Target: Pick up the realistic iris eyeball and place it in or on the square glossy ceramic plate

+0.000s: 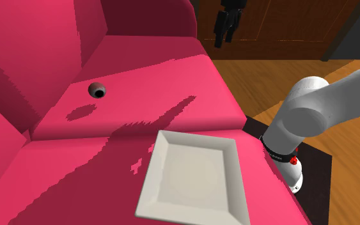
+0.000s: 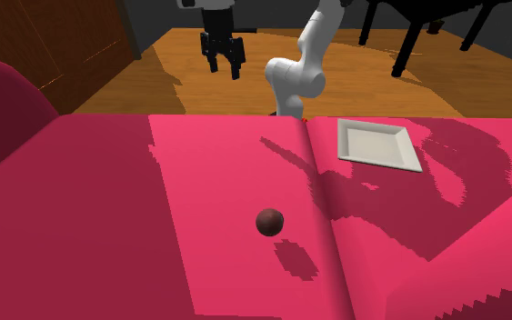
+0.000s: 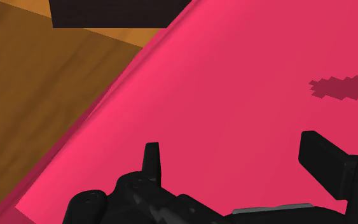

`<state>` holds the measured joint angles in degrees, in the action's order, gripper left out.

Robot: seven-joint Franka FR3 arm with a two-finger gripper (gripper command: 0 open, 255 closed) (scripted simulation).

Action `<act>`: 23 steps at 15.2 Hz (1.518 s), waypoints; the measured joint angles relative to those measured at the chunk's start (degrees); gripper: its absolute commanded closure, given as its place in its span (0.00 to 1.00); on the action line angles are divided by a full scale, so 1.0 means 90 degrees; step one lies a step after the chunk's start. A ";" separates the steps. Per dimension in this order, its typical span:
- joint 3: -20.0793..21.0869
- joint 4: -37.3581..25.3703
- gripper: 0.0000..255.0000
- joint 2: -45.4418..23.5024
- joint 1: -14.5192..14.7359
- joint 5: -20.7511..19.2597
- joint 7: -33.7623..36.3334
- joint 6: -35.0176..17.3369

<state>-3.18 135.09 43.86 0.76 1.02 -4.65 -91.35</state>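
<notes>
A: Biggest first?
B: Deep-pink sofa (image 1: pixel 172 83), seat w/ lots of bare room. White square glossy plate (image 1: pixel 194 176) flat on it, nr the seat's outer edge.
A: Jaws?
B: Apart, empty, high over the sofa's edge & brown wood floor (image 3: pixel 37 95).
A: Eyeball?
B: Small dark round eyeball (image 1: pixel 97 91) on seat, backrest side, well apart from jaws & plate.

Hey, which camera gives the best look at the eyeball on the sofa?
The shoulder view: the eyeball lies unobstructed on the pink sofa cushion, its dark pupil facing the camera. The second exterior view shows a plain dark ball, turned away. The wrist view looks at cushion and wooden floor.
</notes>
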 measured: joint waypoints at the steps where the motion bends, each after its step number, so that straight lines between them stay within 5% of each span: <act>1: 0.0000 0.0000 0.00 0.0000 0.0000 0.0000 0.0000 0.0000; 13: 0.1457 -0.1053 0.00 -0.1670 0.0391 0.0637 0.1830 -0.0495; 23: 0.2501 -0.2842 0.00 -0.3839 0.0593 0.0417 0.3467 -0.0704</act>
<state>19.33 109.52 9.31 6.09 4.78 26.55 -97.68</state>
